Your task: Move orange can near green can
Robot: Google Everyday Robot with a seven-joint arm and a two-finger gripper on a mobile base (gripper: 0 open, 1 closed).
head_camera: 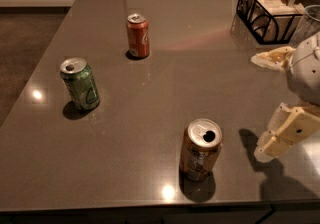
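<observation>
We've got the gripper (260, 105) wide open and empty at the worktop's (200, 73) right edge, upright orange can (200, 150) just to its left.

My gripper (257, 105) hangs right of the golden-orange soda can (201, 150); the green soda can (80, 84) stands well left, farther back.

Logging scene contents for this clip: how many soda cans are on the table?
3. The green can at left, a red-orange can at the back, the orange can near the front edge. The open end effector is right of it. None appears hidden.
</observation>
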